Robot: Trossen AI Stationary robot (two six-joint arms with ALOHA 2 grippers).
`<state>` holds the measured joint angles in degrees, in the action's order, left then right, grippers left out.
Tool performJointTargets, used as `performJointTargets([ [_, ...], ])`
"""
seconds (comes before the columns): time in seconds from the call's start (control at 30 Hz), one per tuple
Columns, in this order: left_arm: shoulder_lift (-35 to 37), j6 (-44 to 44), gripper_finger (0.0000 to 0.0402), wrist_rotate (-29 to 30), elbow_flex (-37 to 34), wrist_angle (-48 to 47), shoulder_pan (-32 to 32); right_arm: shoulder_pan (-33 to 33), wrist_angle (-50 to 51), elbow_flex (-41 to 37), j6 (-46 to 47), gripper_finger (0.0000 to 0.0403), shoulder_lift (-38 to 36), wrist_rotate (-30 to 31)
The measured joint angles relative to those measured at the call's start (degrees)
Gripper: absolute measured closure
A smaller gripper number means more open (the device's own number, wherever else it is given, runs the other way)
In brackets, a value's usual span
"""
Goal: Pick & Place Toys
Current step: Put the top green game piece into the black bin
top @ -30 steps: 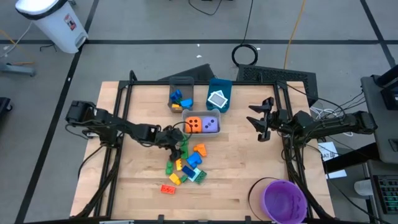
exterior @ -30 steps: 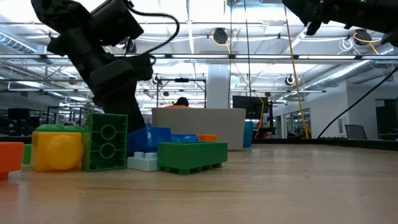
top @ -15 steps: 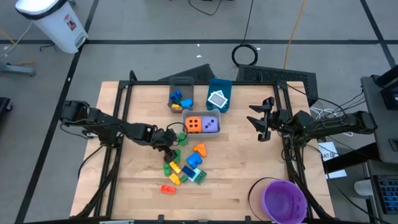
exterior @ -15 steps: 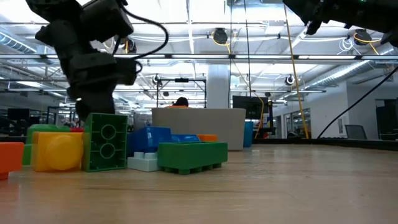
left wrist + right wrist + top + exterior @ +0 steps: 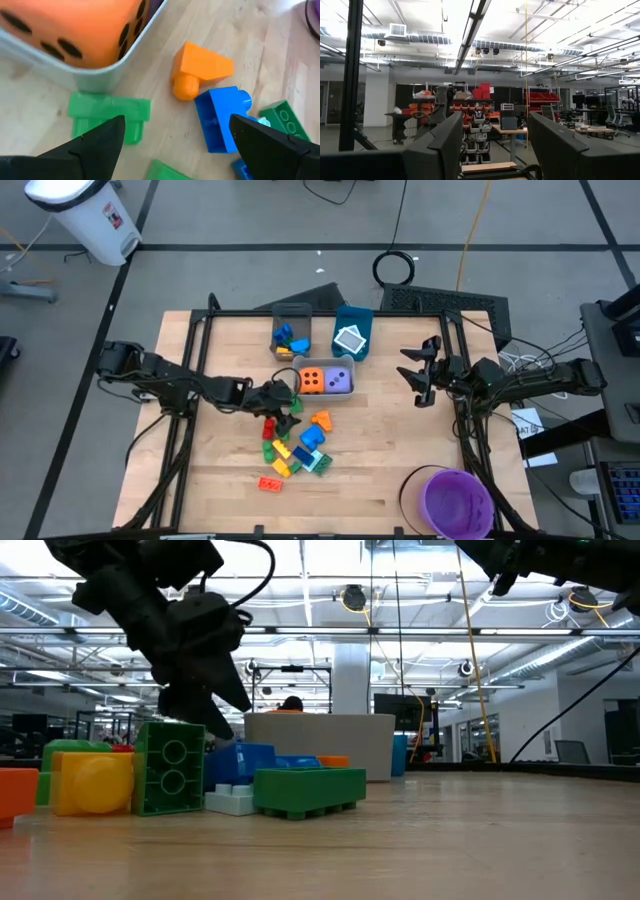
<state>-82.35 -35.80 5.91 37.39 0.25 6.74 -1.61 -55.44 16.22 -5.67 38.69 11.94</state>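
Note:
Several loose toys, small bricks (image 5: 296, 444) in red, yellow, green, blue and orange, lie in a pile on the wooden table (image 5: 400, 450). My left gripper (image 5: 283, 408) hovers open just above the pile's far end, slanting down. In its wrist view a green brick (image 5: 107, 112), an orange brick (image 5: 201, 70) and a blue brick (image 5: 220, 119) lie flat on the wood beyond my left gripper (image 5: 175, 150). An orange die (image 5: 312, 380) and a purple die (image 5: 339, 380) sit in a grey bin (image 5: 325, 364). My right gripper (image 5: 421, 374) waits open, raised at the table's right side.
A second grey bin (image 5: 291, 321) holding bricks and a blue bin (image 5: 353, 313) with a white-teal tile (image 5: 350, 339) stand at the far edge. A purple bowl (image 5: 458, 502) sits at the near right corner. A black frame (image 5: 200, 330) rims the table.
My left gripper has risen a little off the pile's far end and rolled about its own axis, staying open. A few bricks in the pile have shifted a little; the other toys have kept their places.

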Motion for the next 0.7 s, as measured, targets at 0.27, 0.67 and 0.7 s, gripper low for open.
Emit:
performJointTargets([
  [0.27, -3.1, 1.84, 0.0037, 1.77, 0.13, 2.73, -0.41, 0.0, 0.08, -0.01, 0.0, 0.0206, 0.01, 0.0],
  [0.67, -4.72, 7.1, 0.0037, 2.55, 0.09, 3.94, -0.39, 0.0, 0.49, -0.01, 0.02, 0.0206, 0.01, 0.0],
  [0.7, -4.72, 7.93, 0.0037, 2.82, 0.09, 3.87, -0.39, 0.0, 0.48, -0.01, 0.02, 0.0206, 0.01, 0.0],
])
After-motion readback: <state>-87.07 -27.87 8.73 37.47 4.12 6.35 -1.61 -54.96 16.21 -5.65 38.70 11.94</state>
